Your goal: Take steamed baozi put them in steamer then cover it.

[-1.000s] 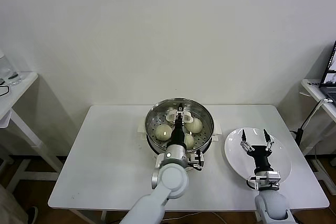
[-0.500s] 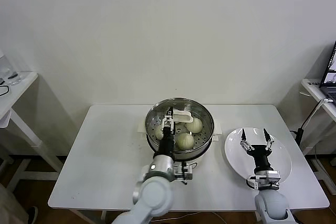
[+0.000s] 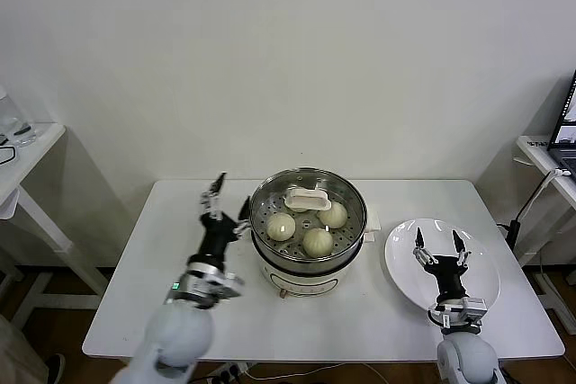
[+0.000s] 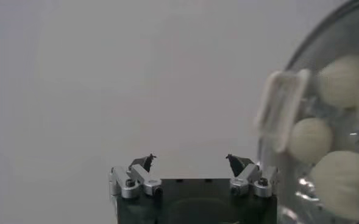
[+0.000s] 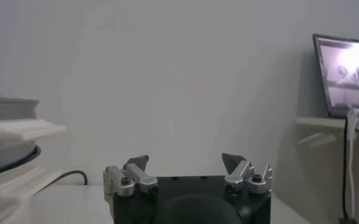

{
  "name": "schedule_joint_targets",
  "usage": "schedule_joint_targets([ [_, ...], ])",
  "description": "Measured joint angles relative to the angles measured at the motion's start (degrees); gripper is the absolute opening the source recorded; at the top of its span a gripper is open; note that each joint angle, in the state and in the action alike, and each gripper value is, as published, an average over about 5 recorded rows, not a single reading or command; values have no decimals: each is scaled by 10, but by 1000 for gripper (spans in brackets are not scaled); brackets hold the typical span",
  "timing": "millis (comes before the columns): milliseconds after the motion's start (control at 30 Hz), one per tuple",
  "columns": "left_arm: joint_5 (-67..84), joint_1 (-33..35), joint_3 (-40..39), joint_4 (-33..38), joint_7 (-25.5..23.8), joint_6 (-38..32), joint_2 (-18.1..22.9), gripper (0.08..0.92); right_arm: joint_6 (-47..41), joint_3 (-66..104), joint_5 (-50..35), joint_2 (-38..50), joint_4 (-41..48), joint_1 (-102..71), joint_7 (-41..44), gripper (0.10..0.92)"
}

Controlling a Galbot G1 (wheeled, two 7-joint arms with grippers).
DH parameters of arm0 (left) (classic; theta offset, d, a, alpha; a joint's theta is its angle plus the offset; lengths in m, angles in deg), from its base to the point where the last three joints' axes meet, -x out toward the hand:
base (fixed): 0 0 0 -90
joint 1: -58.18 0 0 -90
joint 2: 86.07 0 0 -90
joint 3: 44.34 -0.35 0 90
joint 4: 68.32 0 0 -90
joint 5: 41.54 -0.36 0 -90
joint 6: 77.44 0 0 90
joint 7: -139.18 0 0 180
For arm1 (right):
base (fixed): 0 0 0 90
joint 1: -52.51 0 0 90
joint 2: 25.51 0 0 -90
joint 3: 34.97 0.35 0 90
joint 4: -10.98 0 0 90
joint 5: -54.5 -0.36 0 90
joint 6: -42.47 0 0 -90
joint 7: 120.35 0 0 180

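Metal-tipped left pincer (image 3: 223, 200) sits over the white counter (image 3: 180, 249), just left of the steamer (image 3: 308, 227), fingers spread apart and gripping nothing; the left wrist view shows both tips (image 4: 149, 161) wide apart with bare wall between them. Close beside it, the steamer stands near the counter's middle on its white base. Cover (image 3: 308, 209) rests on the pot, its glass clear, its cream-white handle (image 3: 307, 198) lying toward the back. Through the glass, steamed baozi (image 3: 317, 242) lie on the perforated tray: one front centre, one left (image 3: 281, 227), one right (image 3: 334, 214); a fourth partly hidden under the handle.

Right pincer (image 3: 437, 246) hovers over a white plate (image 3: 400, 267) right of the steamer, fingers likewise apart, holding nothing. Plate and steamer near, not touching.

Farther out: a side table (image 3: 25, 155) at far left, a laptop (image 5: 344, 76) on a shelf at far right, a cable (image 3: 531, 204) below it.
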Motion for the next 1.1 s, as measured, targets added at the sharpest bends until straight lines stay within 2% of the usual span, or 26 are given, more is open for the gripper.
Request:
schedule_joint_targets([
  [233, 229, 24, 102, -86, -13, -130, -16, 823, -16, 1, -17, -2, -14, -19, -3, 823],
  [500, 366, 57, 160, -144, -41, -231, -17, 823, -22, 5, -22, -6, -25, -38, -1, 823],
  [800, 432, 74, 183, -178, -55, -284, -16, 823, -16, 5, -21, -6, -27, -50, 4, 823],
  [1100, 457, 88, 188, -182, -61, -306, -13, 823, -3, 7, -15, -7, -26, -58, 10, 823],
])
